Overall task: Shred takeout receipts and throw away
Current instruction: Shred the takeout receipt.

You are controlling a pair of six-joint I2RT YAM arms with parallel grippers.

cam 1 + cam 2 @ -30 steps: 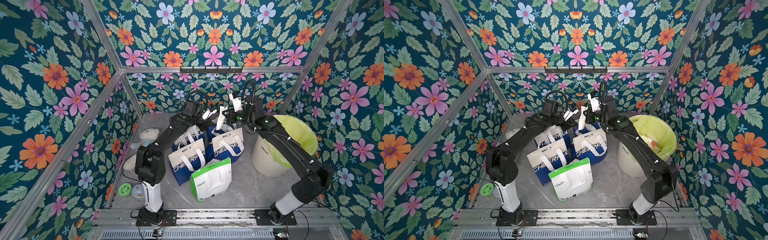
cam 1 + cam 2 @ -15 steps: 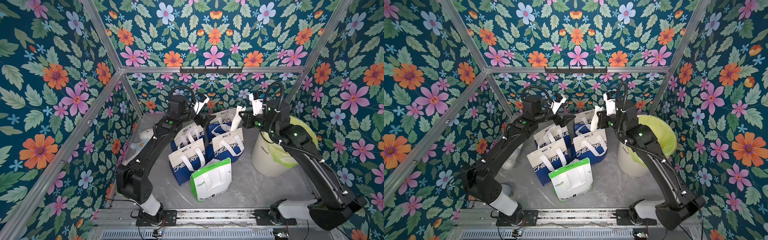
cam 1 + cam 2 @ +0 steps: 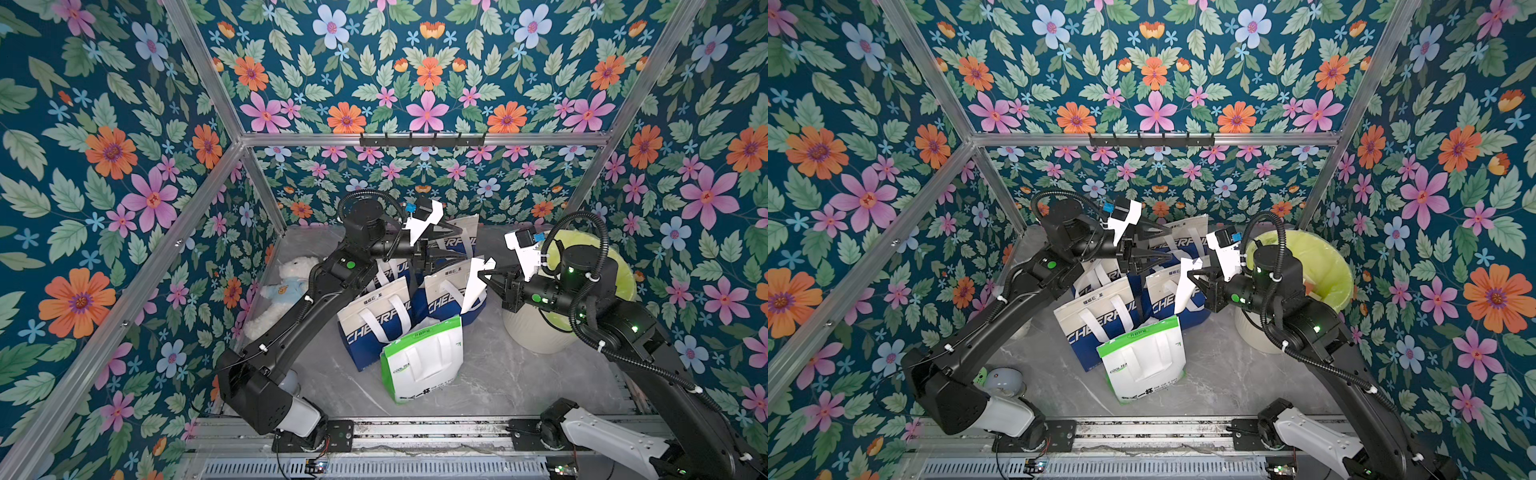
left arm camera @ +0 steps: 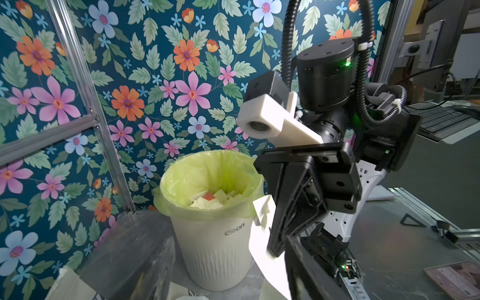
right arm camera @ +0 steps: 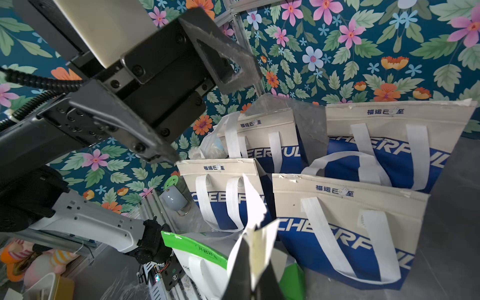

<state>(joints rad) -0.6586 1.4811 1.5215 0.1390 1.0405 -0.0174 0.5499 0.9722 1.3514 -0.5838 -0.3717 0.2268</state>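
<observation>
White receipt (image 3: 472, 291) hangs lengthwise down from clamped right tool (image 3: 485, 276) (left tool (image 3: 462, 243) agape)

A white bin (image 4: 215, 249) marked "clean", lined with a yellow-green bag (image 4: 207, 166), stands before the floral wall (image 4: 130, 104) and holds white paper scraps (image 4: 207, 203), while just beside it the right gripper (image 4: 275, 249) pinches a torn receipt piece (image 4: 262, 215).

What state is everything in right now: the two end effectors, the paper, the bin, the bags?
Left end effector, open, empty.
Right end effector, shut on the receipt.
Receipt, ragged-edged, hanging from that grip.
Bin, lined, holding paper scraps.
Blue bags, standing upright.
</observation>
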